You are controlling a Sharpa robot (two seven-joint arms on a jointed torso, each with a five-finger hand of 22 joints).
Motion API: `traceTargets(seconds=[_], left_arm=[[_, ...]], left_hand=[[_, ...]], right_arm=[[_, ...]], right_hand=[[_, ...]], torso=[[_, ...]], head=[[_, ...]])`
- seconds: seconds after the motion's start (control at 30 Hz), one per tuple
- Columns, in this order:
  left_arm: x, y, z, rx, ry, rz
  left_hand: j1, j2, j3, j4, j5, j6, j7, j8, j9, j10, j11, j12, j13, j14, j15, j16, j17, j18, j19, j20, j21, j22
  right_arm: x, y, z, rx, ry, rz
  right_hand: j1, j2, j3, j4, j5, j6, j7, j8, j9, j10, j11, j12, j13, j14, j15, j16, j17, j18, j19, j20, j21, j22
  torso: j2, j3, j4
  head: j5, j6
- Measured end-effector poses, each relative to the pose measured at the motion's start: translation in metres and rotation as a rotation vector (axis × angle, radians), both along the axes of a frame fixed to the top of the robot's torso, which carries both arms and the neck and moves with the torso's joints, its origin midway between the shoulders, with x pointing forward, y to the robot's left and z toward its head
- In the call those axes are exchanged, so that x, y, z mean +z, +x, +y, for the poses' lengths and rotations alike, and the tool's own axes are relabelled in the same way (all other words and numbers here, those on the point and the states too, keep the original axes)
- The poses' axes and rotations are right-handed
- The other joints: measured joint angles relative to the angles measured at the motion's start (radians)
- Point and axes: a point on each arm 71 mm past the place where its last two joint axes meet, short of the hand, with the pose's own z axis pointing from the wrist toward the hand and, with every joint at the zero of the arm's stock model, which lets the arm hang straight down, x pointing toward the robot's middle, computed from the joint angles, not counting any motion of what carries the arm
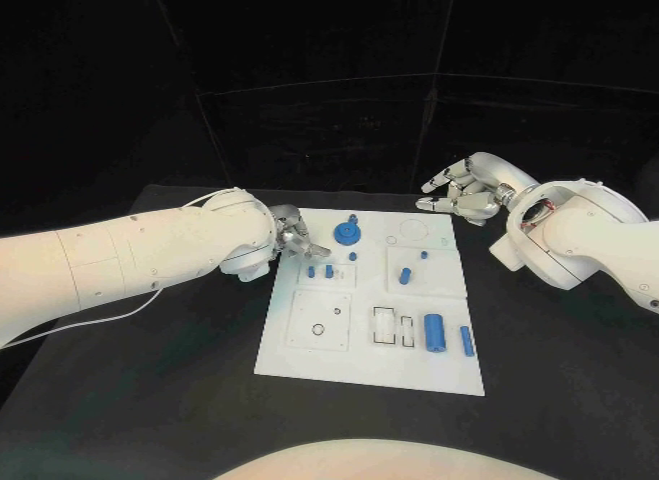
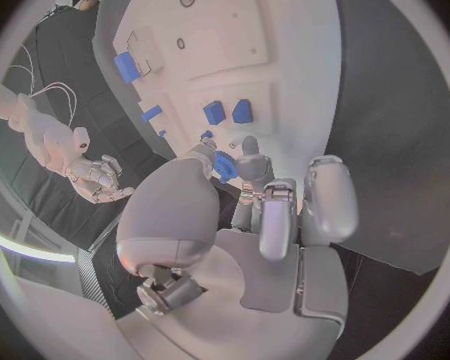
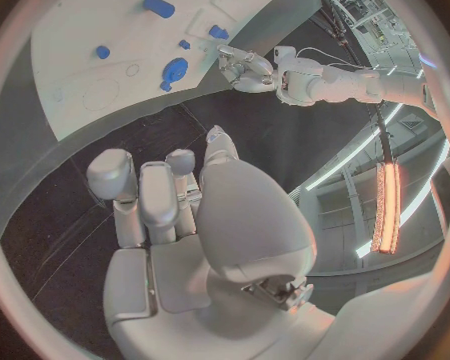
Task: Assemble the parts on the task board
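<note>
The white task board (image 1: 308, 350) lies in the middle of the table. On it are a round blue part (image 1: 349, 233) near the far edge, small blue parts (image 1: 321, 270) left of centre, a blue block (image 1: 404, 273), and a blue cylinder (image 1: 434, 333) beside a slimmer blue part (image 1: 466, 340) at the near right. My left hand (image 1: 290, 238) hovers at the board's far left corner, fingers apart and holding nothing; its fingertips (image 2: 250, 156) point toward the round blue part (image 2: 223, 166). My right hand (image 1: 463, 195) hangs off the far right corner, holding nothing, its fingers (image 3: 150, 188) loosely bent.
Empty cut-outs (image 1: 391, 327) and a square plate with a small ring (image 1: 319, 325) mark the board's near half. A faint circular recess (image 1: 413, 234) sits at the far right corner. Black table (image 1: 560, 350) surrounds the board.
</note>
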Motion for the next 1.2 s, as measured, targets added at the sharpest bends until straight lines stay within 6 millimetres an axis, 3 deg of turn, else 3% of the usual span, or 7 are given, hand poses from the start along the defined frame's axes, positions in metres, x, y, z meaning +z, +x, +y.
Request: traceTargets(seconds=[0.1,0.2,0.27,0.43,0.67,0.83,1.2], left_arm=[[0.003,0.0,-0.002,-0.005,-0.078,-0.024],[0.006,0.002,-0.009,-0.027,-0.172,-0.061],[0.009,0.005,-0.016,-0.05,-0.232,-0.094],[0.014,0.011,-0.036,-0.137,-0.353,-0.208],[0.009,0.017,-0.05,-0.288,-0.312,-0.339],[0.002,0.019,-0.058,-0.371,-0.239,-0.385],[-0.007,0.024,-0.067,-0.465,-0.12,-0.393]], left_hand=[[0.045,0.014,-0.023,0.0,0.0,-0.077,0.036,-0.039,-0.029,-0.126,0.034,-0.113,-0.132,0.0,0.032,-0.007,0.0,0.001,-0.028,0.019,-0.047,-0.046],[0.128,0.034,-0.018,-0.019,0.0,-0.134,0.067,-0.064,-0.053,-0.226,0.063,-0.173,-0.179,-0.001,0.057,-0.095,-0.002,0.049,-0.134,0.042,-0.216,-0.215],[0.248,0.05,0.027,-0.065,0.0,-0.16,0.091,-0.082,-0.078,-0.316,0.087,-0.246,-0.232,-0.055,0.077,-0.21,-0.11,0.087,-0.253,0.06,-0.399,-0.386],[0.4,0.022,0.111,-0.142,0.003,-0.15,0.114,-0.145,-0.159,-0.372,0.106,-0.388,-0.37,-0.155,0.098,-0.347,-0.3,0.087,-0.308,0.091,-0.512,-0.477],[0.42,-0.045,0.156,-0.171,0.003,-0.084,0.109,-0.234,-0.263,-0.375,0.12,-0.524,-0.525,-0.132,0.106,-0.33,-0.311,0.087,-0.279,0.101,-0.523,-0.49],[0.412,-0.054,0.169,-0.184,0.003,-0.055,0.112,-0.278,-0.312,-0.372,0.128,-0.575,-0.597,-0.132,0.113,-0.332,-0.334,0.086,-0.265,0.102,-0.534,-0.495],[0.407,-0.06,0.183,-0.213,0.003,-0.004,0.096,-0.328,-0.371,-0.332,0.116,-0.604,-0.678,-0.033,0.101,-0.215,-0.192,0.084,-0.118,0.09,-0.326,-0.301]], right_arm=[[0.0,0.0,0.0,-0.001,0.0,0.0],[0.0,0.001,-0.001,-0.003,-0.001,0.0],[0.0,0.001,-0.001,-0.003,-0.001,0.0],[0.0,0.001,0.001,0.0,0.0,0.0],[0.0,0.001,0.004,0.004,0.001,0.0],[0.0,0.001,0.005,0.006,0.001,0.0],[0.0,0.001,0.006,0.009,0.002,0.0]], right_hand=[[0.0,0.0,0.0,0.0,0.0,0.0,0.0,0.0,0.0,0.0,0.0,0.0,0.0,0.0,0.0,0.0,0.0,0.0,0.0,0.0,0.0,0.0],[0.0,0.0,0.0,0.0,0.0,0.0,0.0,0.0,0.0,0.0,0.0,0.0,0.0,0.0,0.0,0.0,0.0,0.0,0.0,0.0,0.0,0.0],[0.0,0.0,0.0,0.0,0.0,0.0,0.0,0.0,0.0,0.0,0.0,0.0,0.0,0.0,0.0,0.0,0.0,0.0,0.0,0.0,0.0,0.0],[-0.002,0.002,0.0,0.0,0.0,0.0,0.0,0.0,0.0,0.0,0.0,0.0,0.0,0.0,0.0,0.0,0.0,0.0,0.0,0.0,0.0,0.0],[-0.004,0.004,0.0,0.0,0.0,0.0,0.0,0.0,0.0,0.0,0.0,0.0,0.0,0.0,0.0,0.0,0.0,0.0,0.0,0.0,0.0,0.0],[-0.004,0.004,0.0,0.0,0.0,0.0,0.0,0.0,0.0,0.0,0.0,0.0,0.0,0.0,0.0,0.0,0.0,0.0,0.0,0.0,0.0,0.0],[-0.004,0.004,-0.003,-0.003,0.0,-0.003,0.003,0.0,0.0,0.0,0.0,0.0,0.0,0.0,0.0,0.0,0.0,0.0,0.0,0.0,-0.004,0.0]], torso=[[0.0,0.0001,0.0002],[0.0,0.0001,0.0007],[0.0,0.0001,0.0011],[0.001,-0.0003,0.0006],[0.001,-0.0003,-0.0012],[0.001,-0.0001,-0.0012],[0.001,0.0001,-0.0012]], head=[[-0.004,0.003],[-0.006,0.004],[-0.007,0.006],[-0.01,0.011],[-0.014,0.013],[-0.018,0.014],[-0.02,0.013]])
